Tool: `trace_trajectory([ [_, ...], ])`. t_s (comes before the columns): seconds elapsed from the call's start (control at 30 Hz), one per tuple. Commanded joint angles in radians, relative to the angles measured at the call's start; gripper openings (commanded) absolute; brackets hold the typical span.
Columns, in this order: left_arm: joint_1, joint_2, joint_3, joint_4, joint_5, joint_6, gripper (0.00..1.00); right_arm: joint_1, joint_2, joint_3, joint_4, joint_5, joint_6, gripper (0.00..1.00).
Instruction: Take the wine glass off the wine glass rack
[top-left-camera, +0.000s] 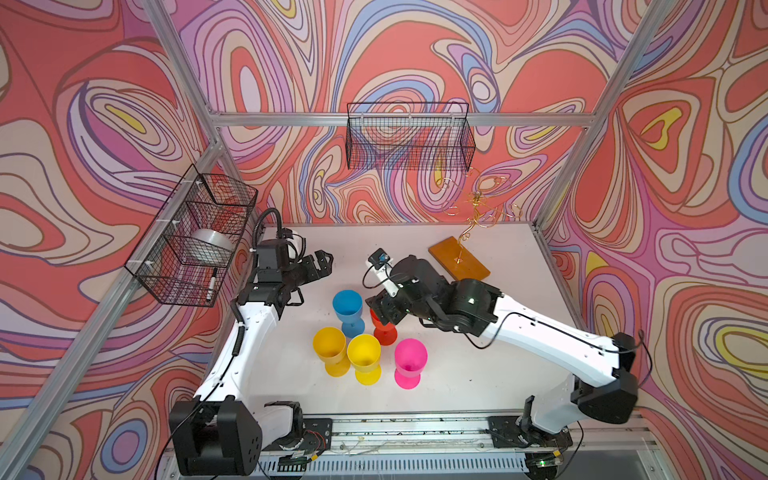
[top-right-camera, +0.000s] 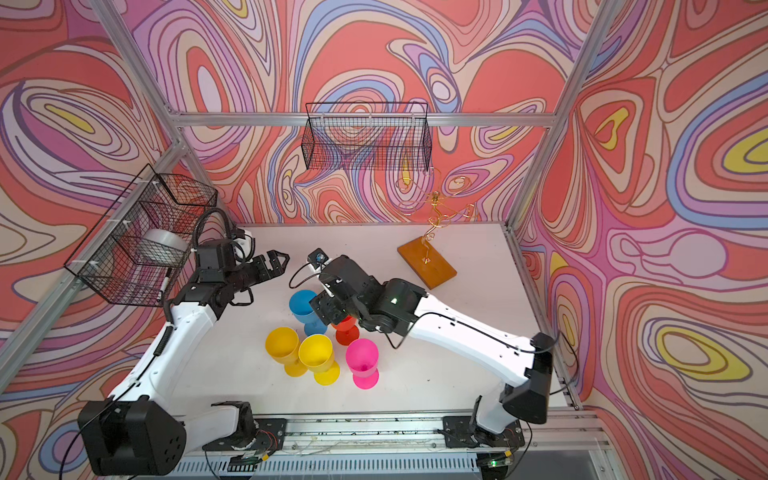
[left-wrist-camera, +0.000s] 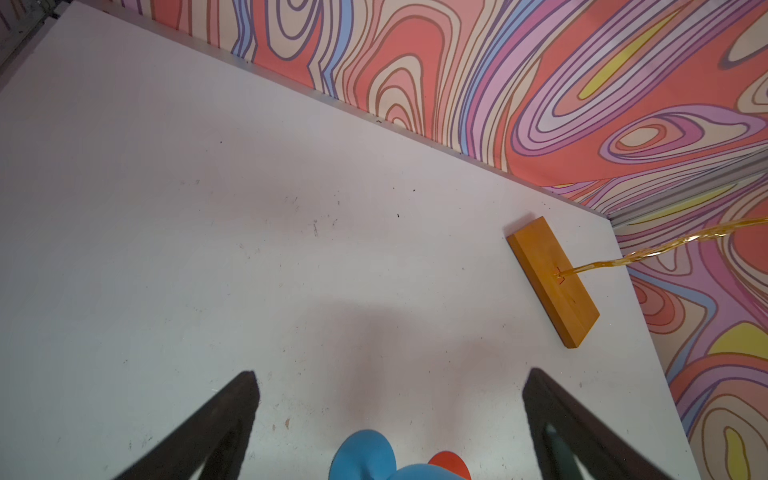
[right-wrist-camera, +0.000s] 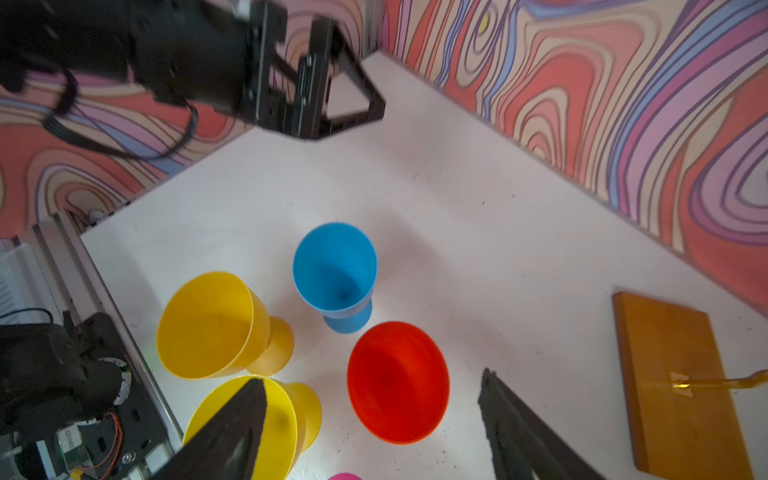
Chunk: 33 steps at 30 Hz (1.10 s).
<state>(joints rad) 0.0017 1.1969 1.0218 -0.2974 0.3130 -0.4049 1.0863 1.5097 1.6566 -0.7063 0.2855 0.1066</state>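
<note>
The wine glass rack, thin gold wire on an amber base, stands at the back right of the table; nothing hangs on its curled arms. A red wine glass stands upright on the table beside a blue one. My right gripper is moving fast, well above the red glass, open and empty. In both top views this gripper hides part of the red glass. My left gripper is open and empty, raised over the table's back left.
Two yellow glasses and a pink one stand close in front of the red glass. A black mesh basket hangs on the back wall. Another basket, on the left frame, holds a tape roll and a marker.
</note>
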Motion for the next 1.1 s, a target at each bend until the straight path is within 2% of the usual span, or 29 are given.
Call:
trace_trajectory([
  [0.0,0.006,-0.055,-0.05,0.118,0.033,0.003,1.0,0.001,-0.07,-0.001,0.129,0.155,-0.076,0.89],
  [0.1,0.006,-0.087,-0.082,0.158,0.022,0.015,1.0,-0.019,-0.131,-0.024,0.204,0.262,-0.119,0.92],
  [0.2,0.006,-0.109,-0.099,0.173,0.003,0.025,1.0,-0.073,-0.212,-0.079,0.27,0.308,-0.12,0.94],
  [0.33,0.005,-0.139,-0.122,0.188,-0.046,0.041,1.0,-0.189,-0.306,-0.185,0.239,0.269,-0.033,0.95],
  [0.5,0.004,-0.161,-0.143,0.208,-0.079,0.051,1.0,-0.219,-0.38,-0.401,0.221,0.256,0.055,0.96],
  [0.7,0.004,-0.171,-0.172,0.229,-0.153,0.066,1.0,-0.296,-0.445,-0.709,0.398,0.209,0.123,0.97],
  [0.87,0.002,-0.188,-0.214,0.248,-0.304,0.101,1.0,-0.462,-0.425,-0.846,0.522,0.13,0.177,0.98],
  [1.07,-0.021,-0.186,-0.283,0.285,-0.554,0.152,1.0,-0.615,-0.352,-0.939,0.66,0.143,0.186,0.98],
])
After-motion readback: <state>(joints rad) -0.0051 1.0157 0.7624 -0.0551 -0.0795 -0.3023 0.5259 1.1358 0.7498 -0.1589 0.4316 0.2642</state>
